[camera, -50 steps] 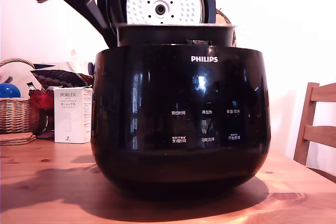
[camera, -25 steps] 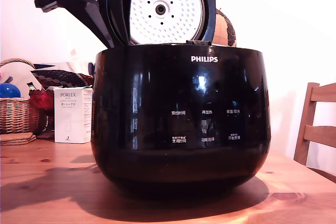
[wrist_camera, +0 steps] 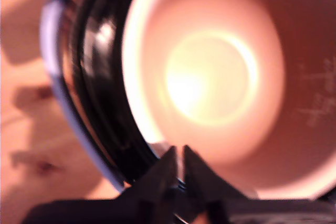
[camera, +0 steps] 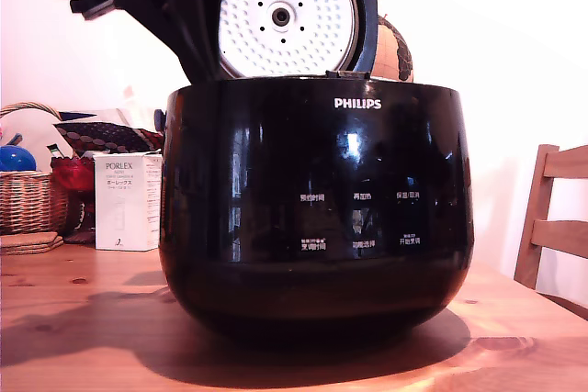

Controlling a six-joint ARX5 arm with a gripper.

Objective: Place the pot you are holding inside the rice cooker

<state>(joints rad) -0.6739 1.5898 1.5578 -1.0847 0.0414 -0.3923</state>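
Note:
The rice cooker [camera: 317, 218], glossy black with a white PHILIPS logo, stands on the wooden table [camera: 83, 319]. Its round lid [camera: 285, 14] is raised, white dimpled inside facing me. My gripper [camera: 202, 66] reaches down to the cooker's rim at the exterior view's left. The pot is hidden behind the cooker's wall in that view. In the blurred wrist view the pot [wrist_camera: 210, 77] shows its pale glowing inside, sunk within the cooker's glossy black rim [wrist_camera: 100, 77]. There my gripper [wrist_camera: 179, 153] has its fingers nearly together, pinched over the pot's thin rim.
At the exterior view's left stand a wicker basket [camera: 28, 195], a white PORLEX box [camera: 127, 201] and a red object [camera: 72, 172] behind the cooker. A wooden chair [camera: 556, 227] is at the right edge.
A second ago the pot's top stood above the cooker's rim; it has since sunk out of sight inside. The arm has shifted slightly down and right at the rim.

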